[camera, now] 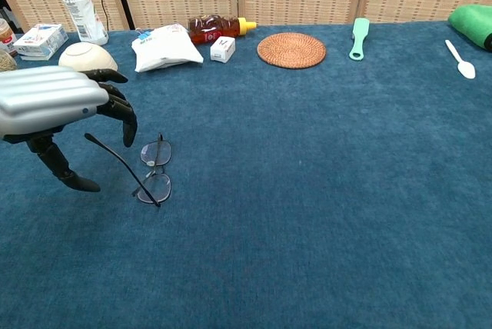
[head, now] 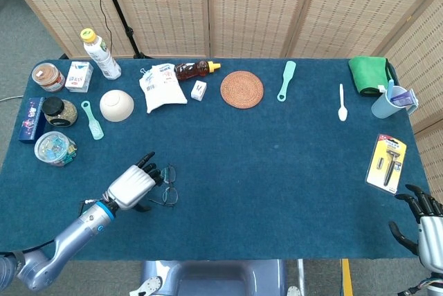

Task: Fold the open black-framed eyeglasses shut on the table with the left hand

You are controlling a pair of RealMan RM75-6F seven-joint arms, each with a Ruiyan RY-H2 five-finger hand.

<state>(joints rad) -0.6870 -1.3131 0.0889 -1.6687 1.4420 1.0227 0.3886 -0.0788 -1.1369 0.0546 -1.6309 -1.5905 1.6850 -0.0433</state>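
The black-framed eyeglasses (head: pixel 168 185) (camera: pixel 154 169) lie on the blue table near its front left. One temple arm sticks out toward my left hand (head: pixel 131 187) (camera: pixel 58 114) in the chest view. That hand hovers just left of the glasses, fingers apart and holding nothing; its fingertips reach over the temple arm. My right hand (head: pixel 423 223) sits at the table's front right corner, fingers spread, far from the glasses and holding nothing.
Along the back stand a bottle (head: pixel 100 53), white bowl (head: pixel 116 105), white pouch (head: pixel 162 87), honey bottle (head: pixel 196 69), woven coaster (head: pixel 241 89) and green brush (head: pixel 286 80). Jars (head: pixel 55 148) crowd the left edge. A razor pack (head: pixel 387 162) lies near my right hand.
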